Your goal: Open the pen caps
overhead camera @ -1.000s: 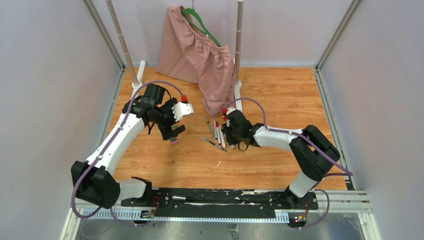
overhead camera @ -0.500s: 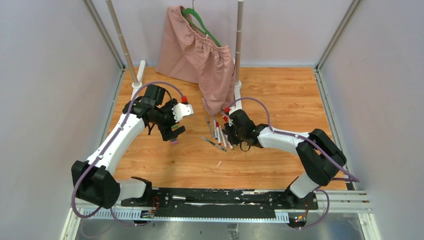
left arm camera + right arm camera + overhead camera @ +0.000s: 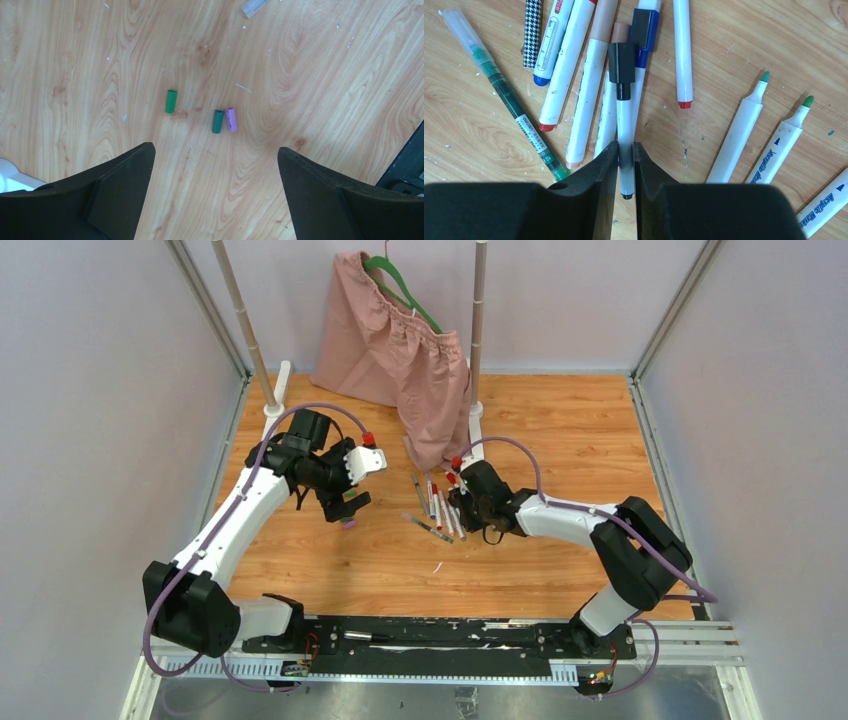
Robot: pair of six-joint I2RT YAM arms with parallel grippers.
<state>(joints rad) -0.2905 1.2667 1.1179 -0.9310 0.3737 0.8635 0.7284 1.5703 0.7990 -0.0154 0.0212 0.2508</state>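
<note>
Comes up from the near left corner with the left arm [image 3: 230, 530], bends hard at the elbow, then tips the wrist down. Holds the left claw [image 3: 215, 150] wide open above the tabletop [image 3: 325, 75], with nothing in it. Down on the wood in front of that claw, lying flat: a green cap [image 3: 171, 101] on its own, then a dark green cap [image 3: 217, 121] and a pink cap [image 3: 230, 119] touching side by side. All three loose.

Comes in from the near right corner with the right arm [image 3: 570, 518], folds at the elbow, and lays the forearm low, pointing left at a pile of pens [image 3: 432, 508] in the middle of the tabletop. Pinches one white pen [image 3: 625, 125] in the right claw [image 3: 625, 155], with the black fingers [image 3: 599, 170] almost closed, one on each side of the thin barrel. Grips it near the plain end. At the other end of that pen, a black cap [image 3: 621, 62], on and not pulled off. Rests that pen on top of others in the pile. Right beside it, a blue cap [image 3: 644, 27] on another pen. Off to the right, two white markers [image 3: 739, 135] with bare green tips. Off to the left, a clear pen [image 3: 499, 90] with green inside.
</note>
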